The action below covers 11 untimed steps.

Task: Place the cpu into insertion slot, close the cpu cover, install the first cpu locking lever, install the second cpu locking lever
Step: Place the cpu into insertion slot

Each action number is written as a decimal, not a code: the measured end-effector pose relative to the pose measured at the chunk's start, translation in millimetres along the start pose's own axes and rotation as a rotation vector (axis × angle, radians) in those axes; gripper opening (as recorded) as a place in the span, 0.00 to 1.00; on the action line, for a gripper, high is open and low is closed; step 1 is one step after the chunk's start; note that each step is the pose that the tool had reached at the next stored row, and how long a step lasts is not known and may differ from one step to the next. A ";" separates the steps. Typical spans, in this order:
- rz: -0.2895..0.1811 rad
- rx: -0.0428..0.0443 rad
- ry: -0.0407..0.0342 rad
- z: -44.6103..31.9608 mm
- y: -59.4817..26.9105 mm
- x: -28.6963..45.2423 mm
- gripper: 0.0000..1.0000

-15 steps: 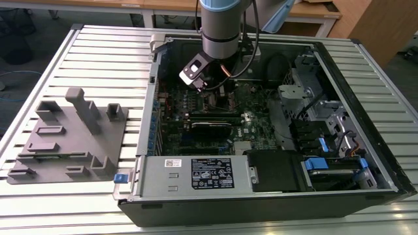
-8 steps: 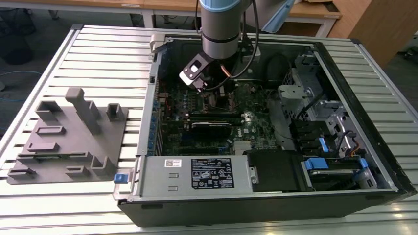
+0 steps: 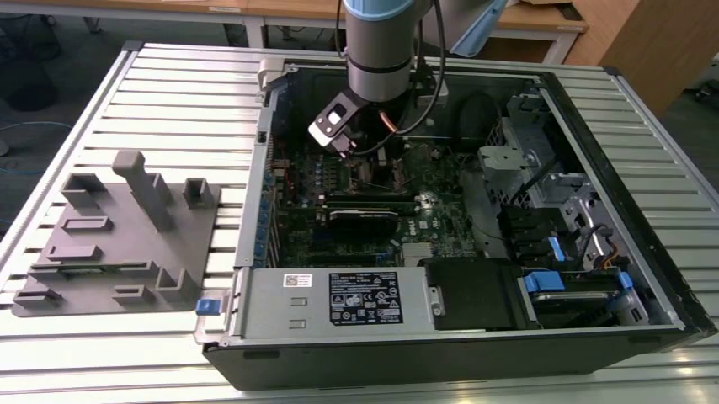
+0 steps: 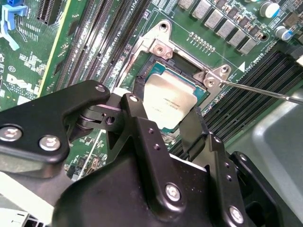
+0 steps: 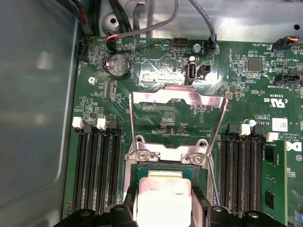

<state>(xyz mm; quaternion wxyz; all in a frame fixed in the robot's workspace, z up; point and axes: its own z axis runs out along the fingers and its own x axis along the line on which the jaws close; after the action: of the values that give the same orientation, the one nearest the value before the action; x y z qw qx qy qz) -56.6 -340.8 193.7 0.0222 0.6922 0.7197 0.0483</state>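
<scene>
— How is the light?
— Bright and even from overhead in the exterior view. The bench (image 3: 101,353) shines pale, and the inside of the computer case (image 3: 450,362) is shadowed.
— And up close?
— In the first wrist view the cpu (image 5: 163,198) glares white and the cpu cover (image 5: 176,98) flares. In the second wrist view the gripper (image 4: 161,111) looks dark and soft.

High over the slatted table (image 3: 146,84), the exterior view looks steeply down into the open computer case (image 3: 450,362). Both wrist views ride close above the motherboard (image 5: 156,71), one square-on, one slanted, sharing the cpu (image 5: 163,196) (image 4: 169,101).
</scene>
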 end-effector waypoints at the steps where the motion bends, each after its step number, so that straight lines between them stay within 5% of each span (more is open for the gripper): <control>1: 0.000 0.0001 -0.0001 -0.3 0.0 0.0 0.54; 11: 0.000 0.0005 -0.0008 -1.0 -0.2 -3.2 0.54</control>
<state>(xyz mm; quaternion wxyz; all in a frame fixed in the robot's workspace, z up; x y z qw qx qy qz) -56.7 -344.0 194.6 0.0224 0.6922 0.7197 0.0479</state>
